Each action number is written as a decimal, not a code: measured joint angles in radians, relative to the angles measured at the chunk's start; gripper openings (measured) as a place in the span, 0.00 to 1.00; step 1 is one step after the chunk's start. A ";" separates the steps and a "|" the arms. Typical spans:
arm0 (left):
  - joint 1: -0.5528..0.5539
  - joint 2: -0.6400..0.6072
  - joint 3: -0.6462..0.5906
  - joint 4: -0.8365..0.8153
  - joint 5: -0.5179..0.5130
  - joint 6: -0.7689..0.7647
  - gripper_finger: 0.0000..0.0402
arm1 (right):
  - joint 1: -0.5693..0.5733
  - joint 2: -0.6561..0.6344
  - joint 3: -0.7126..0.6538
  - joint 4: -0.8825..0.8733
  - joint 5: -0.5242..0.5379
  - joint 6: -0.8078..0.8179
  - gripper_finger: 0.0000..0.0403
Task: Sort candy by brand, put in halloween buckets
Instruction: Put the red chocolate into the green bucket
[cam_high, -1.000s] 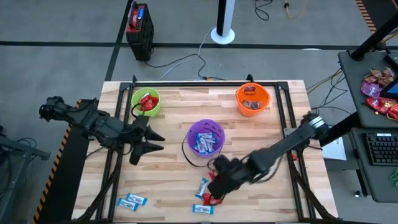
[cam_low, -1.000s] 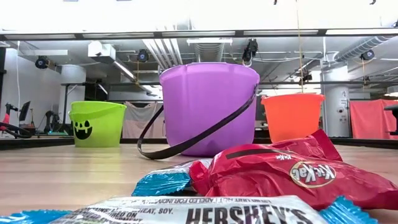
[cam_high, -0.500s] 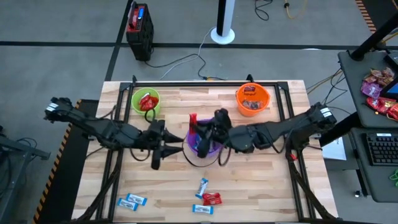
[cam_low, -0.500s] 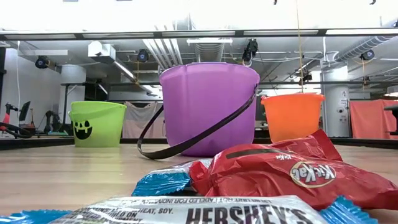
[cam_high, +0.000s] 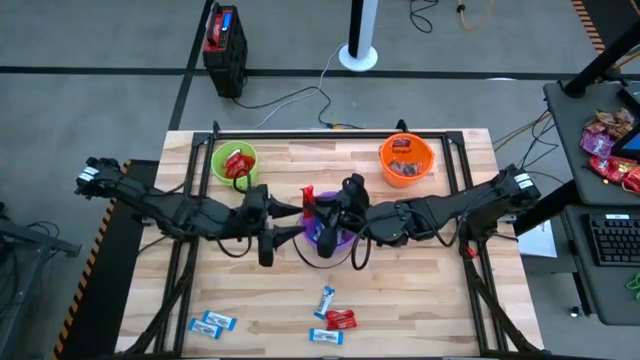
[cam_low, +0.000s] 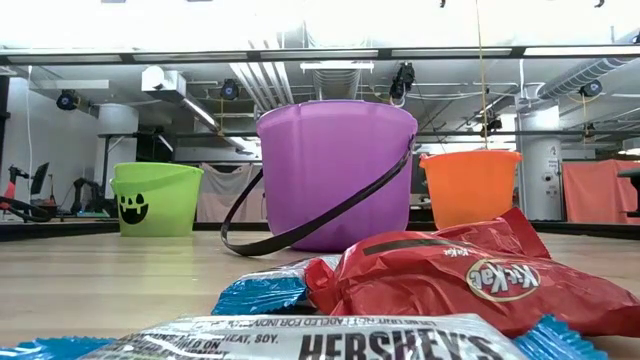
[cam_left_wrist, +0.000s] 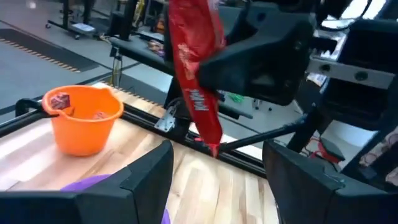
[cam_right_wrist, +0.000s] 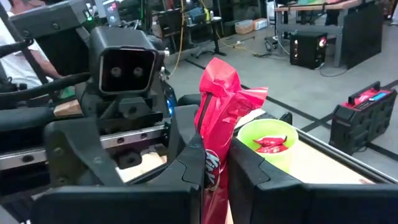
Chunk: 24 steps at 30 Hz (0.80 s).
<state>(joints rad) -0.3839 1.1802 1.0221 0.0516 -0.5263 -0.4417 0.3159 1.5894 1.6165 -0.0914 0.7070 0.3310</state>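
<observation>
Loose candy (cam_high: 330, 318) lies unmoved at lower centre of the high view. Mid-frame, the right gripper (cam_high: 318, 207) stays clamped on a red candy bar (cam_high: 309, 203) over the purple bucket (cam_high: 343, 240); the left gripper (cam_high: 288, 235) has slid closer, fingers apart.

The wooden table (cam_high: 270, 290) carries three buckets. The purple bucket (cam_high: 331, 228) stands near the middle, its black handle lying on the boards. The lime green bucket (cam_high: 233, 163) sits toward the far left of the purple one, and the orange bucket (cam_high: 406, 159) toward its far right. On the near side of the purple bucket lie loose candy pieces: a blue-and-white one (cam_high: 325, 299), a red one (cam_high: 341, 320), another blue one (cam_high: 326, 336), and two more blue ones (cam_high: 213, 322) off to the left.
</observation>
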 joint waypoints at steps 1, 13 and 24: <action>0.001 0.008 0.004 -0.002 0.001 0.003 0.57 | 0.000 0.000 0.000 0.000 0.000 -0.003 0.07; 0.024 0.099 0.069 0.007 -0.046 0.053 0.45 | -0.004 0.017 -0.002 -0.006 -0.060 -0.019 0.07; 0.024 0.109 0.176 -0.222 -0.036 0.060 0.08 | -0.012 0.006 -0.002 -0.021 -0.064 0.062 0.25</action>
<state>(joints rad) -0.3599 1.2888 1.1982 -0.1705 -0.5620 -0.3818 0.3038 1.5958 1.6150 -0.1124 0.6434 0.3927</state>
